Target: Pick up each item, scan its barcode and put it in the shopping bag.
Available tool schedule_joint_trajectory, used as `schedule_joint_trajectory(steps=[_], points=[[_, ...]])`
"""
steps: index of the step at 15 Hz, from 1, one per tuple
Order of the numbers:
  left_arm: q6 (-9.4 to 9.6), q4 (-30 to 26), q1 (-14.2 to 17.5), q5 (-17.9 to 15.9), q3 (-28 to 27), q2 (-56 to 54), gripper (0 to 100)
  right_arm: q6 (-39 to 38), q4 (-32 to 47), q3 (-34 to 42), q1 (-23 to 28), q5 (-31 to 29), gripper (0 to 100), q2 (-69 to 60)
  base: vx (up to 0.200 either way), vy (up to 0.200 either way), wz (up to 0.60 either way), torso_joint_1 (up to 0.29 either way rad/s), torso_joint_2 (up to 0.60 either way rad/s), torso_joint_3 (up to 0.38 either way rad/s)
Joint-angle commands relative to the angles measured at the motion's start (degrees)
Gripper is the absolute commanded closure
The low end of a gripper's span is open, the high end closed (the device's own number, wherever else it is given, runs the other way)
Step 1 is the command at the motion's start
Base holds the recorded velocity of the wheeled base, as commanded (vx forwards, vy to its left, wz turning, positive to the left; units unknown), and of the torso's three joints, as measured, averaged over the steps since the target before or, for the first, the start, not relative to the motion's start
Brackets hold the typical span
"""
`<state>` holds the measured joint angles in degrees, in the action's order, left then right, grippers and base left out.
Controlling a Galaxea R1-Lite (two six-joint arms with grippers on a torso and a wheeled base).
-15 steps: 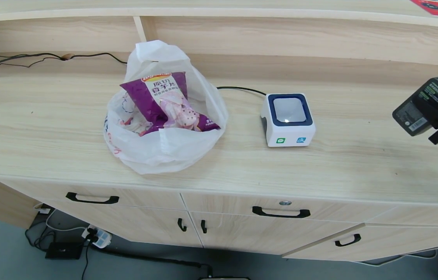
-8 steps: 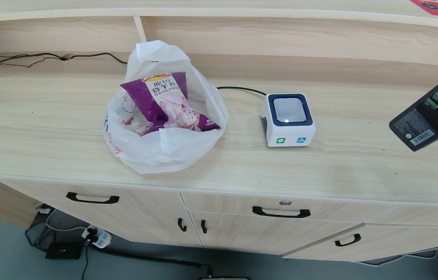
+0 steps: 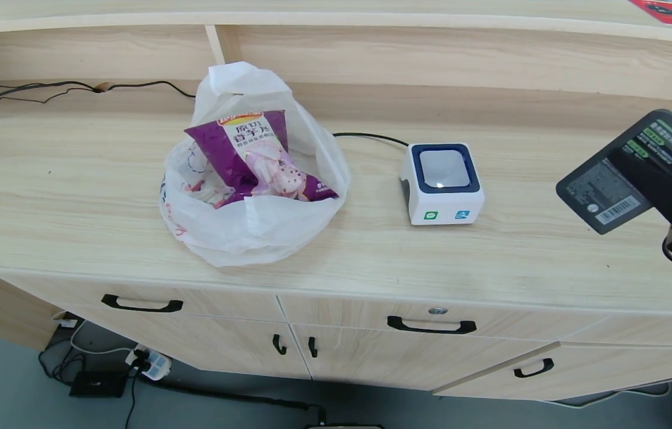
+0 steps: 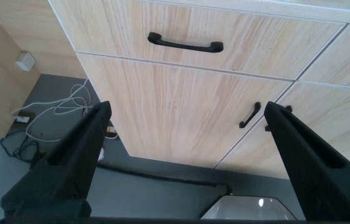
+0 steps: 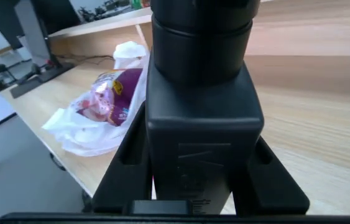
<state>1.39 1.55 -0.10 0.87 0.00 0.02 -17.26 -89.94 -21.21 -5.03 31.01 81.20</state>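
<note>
**While a dark bottle is held aloft, the scan comes next**

As the right gripper [image 3: 666, 196] hangs above the right end of the table [image 3: 73, 196], its jaws are clamped on a dark bottle [image 3: 622, 173] whose barcode label faces upward. The white scanner [image 3: 443, 182] sits well to the bottle's left, window up. Beyond it, the shopping bag [image 3: 240, 238] holds a purple snack packet [image 3: 252, 158]. Scanning appears to be the step in hand: the bottle likely needs carrying over the scanner and turning barcode-down. The left gripper [image 4: 187, 124] sits low before the drawer fronts [image 4: 181, 81], jaws spread wide, empty.
</note>
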Motion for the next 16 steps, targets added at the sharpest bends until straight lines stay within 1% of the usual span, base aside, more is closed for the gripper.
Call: schedule_joint_trajectory(steps=[1,3,7,9,11,14,15,16], points=[[0.63,0.0,0.0,0.0,0.0,0.0,0,-0.2,0.1,-0.9,-6.8,0.1,100,-0.7,0.0,0.0,0.0,0.0,0.0,0.0],[1.42,-0.1,0.0,0.0,0.0,0.0,0,-2.0,0.3,-2.3,-14.1,0.1,100,0.2,0.0,0.0,0.0,0.0,0.0,0.0],[1.42,-0.1,0.0,0.0,0.0,0.0,0,-6.0,0.4,-9.9,-25.2,0.6,100,5.7,0.0,0.0,0.0,0.0,0.0,0.0],[1.42,-0.1,0.0,0.0,0.0,0.0,0,-7.3,0.4,-14.3,-31.8,0.7,100,8.6,0.0,0.0,0.0,0.0,0.0,0.0],[1.6,-0.1,0.0,0.0,0.0,0.0,0,-8.8,0.4,-15.8,-37.4,0.7,100,10.1,0.0,0.0,0.0,0.0,0.0,0.0],[1.6,-0.1,0.0,0.0,0.0,0.0,0,-10.6,0.4,-15.4,-42.3,0.7,100,10.6,0.0,0.0,0.0,0.0,0.0,0.0],[1.6,-0.1,0.0,0.0,0.0,0.0,0,-12.4,0.4,-16.0,-45.0,0.7,100,10.6,0.0,0.0,0.0,0.0,0.0,0.0],[1.69,-0.1,0.0,0.0,0.0,0.0,0,-13.7,0.4,-16.2,-46.2,0.7,100,10.7,0.0,0.0,0.0,0.0,0.0,0.0]])
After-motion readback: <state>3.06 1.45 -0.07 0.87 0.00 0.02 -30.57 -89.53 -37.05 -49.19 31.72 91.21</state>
